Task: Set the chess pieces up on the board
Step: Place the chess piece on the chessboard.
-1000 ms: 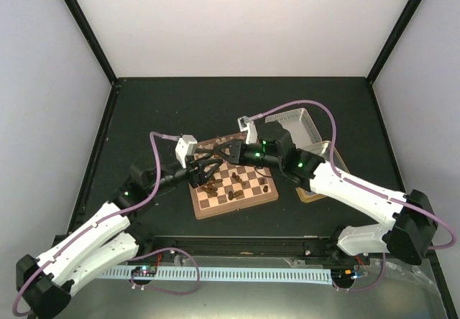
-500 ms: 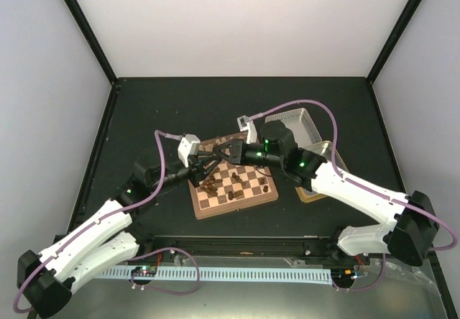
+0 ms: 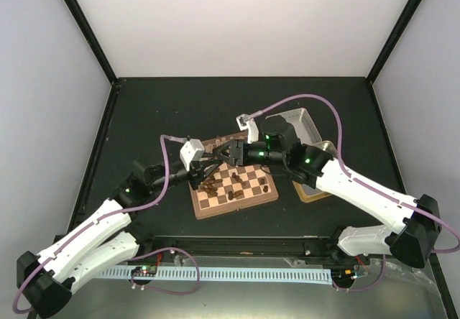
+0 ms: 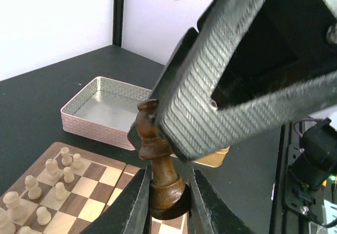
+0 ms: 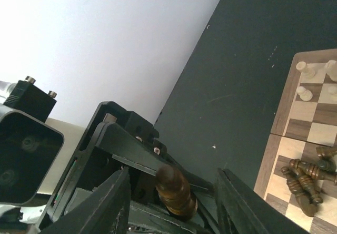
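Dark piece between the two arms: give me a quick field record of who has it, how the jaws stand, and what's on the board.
dark piece: upright, held in the air over the board
left jaws: shut on its base
right jaws: open, straddling its upper part
board: under the held piece
cream pieces: several standing on the board
other dark pieces: lying in a heap on the board
tin: beyond the board

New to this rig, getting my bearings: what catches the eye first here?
Over the board, the left pincer clamps the base of a dark chess piece while the right pincer stands open around its top, seemingly a hand-over. Nearby, more dark pieces lie toppled on the board.
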Controlling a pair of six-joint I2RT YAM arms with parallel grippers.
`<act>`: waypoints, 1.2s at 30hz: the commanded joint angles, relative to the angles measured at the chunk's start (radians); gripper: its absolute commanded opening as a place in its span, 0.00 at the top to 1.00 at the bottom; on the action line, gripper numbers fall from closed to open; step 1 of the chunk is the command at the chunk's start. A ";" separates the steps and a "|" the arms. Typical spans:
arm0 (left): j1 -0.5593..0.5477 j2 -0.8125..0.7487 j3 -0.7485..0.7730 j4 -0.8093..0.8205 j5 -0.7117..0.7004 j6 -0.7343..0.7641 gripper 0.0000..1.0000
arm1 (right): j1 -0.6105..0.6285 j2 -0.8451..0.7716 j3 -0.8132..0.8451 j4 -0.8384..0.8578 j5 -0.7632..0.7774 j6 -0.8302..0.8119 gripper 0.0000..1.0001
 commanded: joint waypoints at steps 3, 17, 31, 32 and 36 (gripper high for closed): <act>0.001 0.000 0.072 -0.071 0.051 0.151 0.99 | -0.009 -0.008 0.088 -0.147 -0.012 -0.092 0.52; 0.002 -0.006 0.084 -0.160 0.116 0.264 0.98 | -0.014 0.054 0.195 -0.305 -0.059 -0.211 0.61; 0.001 0.013 0.094 -0.168 0.077 0.264 0.98 | -0.014 0.072 0.209 -0.329 -0.140 -0.237 0.92; 0.001 0.014 0.094 -0.166 0.068 0.257 0.96 | -0.015 0.072 0.207 -0.327 -0.144 -0.242 0.95; 0.001 0.013 0.094 -0.160 0.023 0.209 0.51 | -0.014 0.049 0.177 -0.292 -0.096 -0.252 0.99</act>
